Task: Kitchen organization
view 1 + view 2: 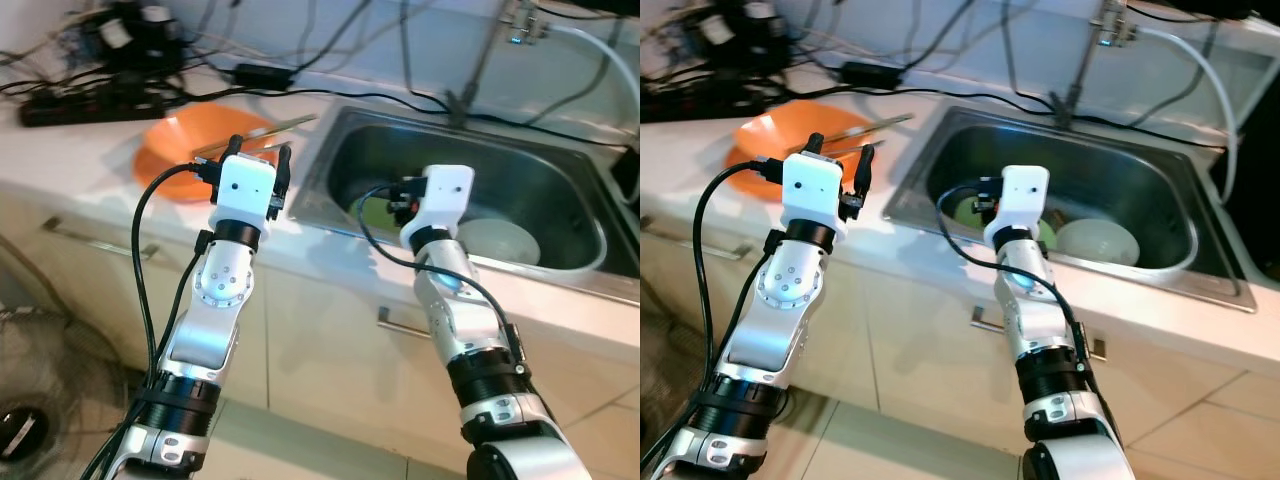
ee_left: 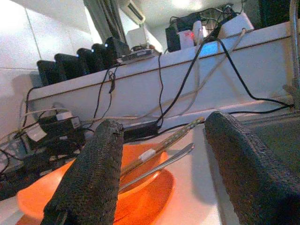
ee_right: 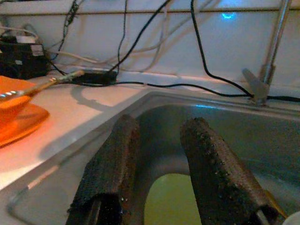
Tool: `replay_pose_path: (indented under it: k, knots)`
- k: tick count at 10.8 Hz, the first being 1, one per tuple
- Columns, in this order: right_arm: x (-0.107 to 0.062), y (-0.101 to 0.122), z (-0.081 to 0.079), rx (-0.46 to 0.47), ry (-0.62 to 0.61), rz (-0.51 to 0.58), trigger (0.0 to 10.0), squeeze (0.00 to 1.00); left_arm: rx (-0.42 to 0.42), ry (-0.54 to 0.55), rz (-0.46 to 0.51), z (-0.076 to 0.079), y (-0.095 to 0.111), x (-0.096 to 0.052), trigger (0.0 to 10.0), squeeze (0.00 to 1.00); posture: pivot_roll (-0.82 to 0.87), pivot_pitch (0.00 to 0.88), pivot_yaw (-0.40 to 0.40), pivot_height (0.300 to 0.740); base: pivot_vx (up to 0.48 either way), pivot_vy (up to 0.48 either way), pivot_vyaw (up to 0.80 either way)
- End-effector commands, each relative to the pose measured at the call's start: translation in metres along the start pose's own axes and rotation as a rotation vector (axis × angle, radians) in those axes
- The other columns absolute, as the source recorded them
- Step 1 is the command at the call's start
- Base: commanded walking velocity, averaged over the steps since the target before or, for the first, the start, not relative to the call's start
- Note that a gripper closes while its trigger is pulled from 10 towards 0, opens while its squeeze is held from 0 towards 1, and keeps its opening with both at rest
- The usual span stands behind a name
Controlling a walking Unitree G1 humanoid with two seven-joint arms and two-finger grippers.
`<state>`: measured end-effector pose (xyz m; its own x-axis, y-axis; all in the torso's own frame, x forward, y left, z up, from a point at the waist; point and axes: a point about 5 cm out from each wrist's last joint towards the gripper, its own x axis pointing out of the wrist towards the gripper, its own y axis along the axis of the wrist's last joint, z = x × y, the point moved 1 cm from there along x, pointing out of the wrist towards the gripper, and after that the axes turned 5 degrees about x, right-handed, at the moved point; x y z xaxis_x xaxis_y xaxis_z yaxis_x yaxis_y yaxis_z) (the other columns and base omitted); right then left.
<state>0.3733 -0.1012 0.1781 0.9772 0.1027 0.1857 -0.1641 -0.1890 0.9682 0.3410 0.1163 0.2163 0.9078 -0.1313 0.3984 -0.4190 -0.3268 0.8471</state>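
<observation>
An orange bowl (image 1: 195, 145) rests on an orange plate (image 2: 150, 197) on the white counter, left of the sink (image 1: 560, 170). A pair of chopsticks (image 1: 270, 128) lies across the bowl's rim. My left gripper (image 1: 262, 150) hovers just in front of the bowl, open, with nothing between its fingers (image 2: 93, 173). Inside the sink lie a white bowl (image 1: 500, 240) and a green dish (image 1: 970, 210). My right gripper (image 3: 162, 122) is above the sink's front left part, over the green dish, open and empty.
A faucet (image 1: 465, 95) stands behind the sink. A black power strip (image 1: 90, 100), chargers and several cables crowd the back of the counter. Cabinet fronts with metal handles (image 1: 95, 238) lie below. A fan (image 1: 20, 430) stands on the floor at lower left.
</observation>
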Motion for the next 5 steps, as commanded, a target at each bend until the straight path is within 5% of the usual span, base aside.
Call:
replay_pose_path:
  k: [1,5]
  knots:
    - [0.001,0.0003,0.0047,0.009,-0.018,-0.007,10.0,0.0,0.007,-0.026,-0.003,0.0048,0.0009,0.0009,10.0,0.0,0.14,0.04,-0.069,0.74,0.0,0.0,0.0]
    - [0.0017,0.0,0.0033,0.013,-0.017,-0.01,10.0,0.0,-0.008,-0.036,0.006,0.0057,0.0027,0.0018,10.0,0.0,0.14,0.034,-0.065,0.74,0.0,0.0,0.0]
